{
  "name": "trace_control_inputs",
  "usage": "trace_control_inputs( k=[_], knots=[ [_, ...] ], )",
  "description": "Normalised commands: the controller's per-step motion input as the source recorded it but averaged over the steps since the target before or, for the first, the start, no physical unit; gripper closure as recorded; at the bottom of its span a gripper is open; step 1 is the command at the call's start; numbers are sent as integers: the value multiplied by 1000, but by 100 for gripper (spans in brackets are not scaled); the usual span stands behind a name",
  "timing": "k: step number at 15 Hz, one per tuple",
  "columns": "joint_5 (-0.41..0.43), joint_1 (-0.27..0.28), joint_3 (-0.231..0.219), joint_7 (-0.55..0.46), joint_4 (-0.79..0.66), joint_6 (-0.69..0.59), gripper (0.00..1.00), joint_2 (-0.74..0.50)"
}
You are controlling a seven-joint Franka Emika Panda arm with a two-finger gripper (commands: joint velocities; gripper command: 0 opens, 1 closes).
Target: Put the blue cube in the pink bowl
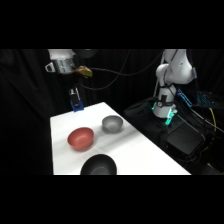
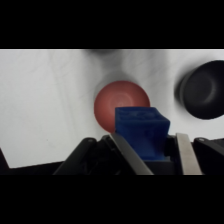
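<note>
- White table (image 1: 135,150) against a dark backdrop, holding the pink bowl (image 1: 81,138), a grey bowl (image 1: 112,124) and a black bowl (image 1: 99,165).
- Gripper (image 2: 150,150) has its jaws clamped on the blue cube (image 2: 141,131), up in the air.
- From the wrist, the pink bowl sits right behind the cube.

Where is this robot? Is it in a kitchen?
Probably a robot lab, not a kitchen. Black curtains hang behind a plain white table, cables and electronics lie beside the arm's base, and the gripper holds a blue cube above three bowls, the pink bowl among them.
</note>
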Motion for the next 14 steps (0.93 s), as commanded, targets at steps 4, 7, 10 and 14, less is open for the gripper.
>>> trace_control_inputs(
  k=[4, 7, 10, 14],
  knots=[
    [116, -64, 39, -176, 261, 158, 78, 272],
    [132, -84, 63, -191, 177, 179, 78, 233],
    [149, -95, 86, -204, 131, 188, 78, 225],
    [132, -90, 96, -202, 112, 180, 78, 189]
  ],
)
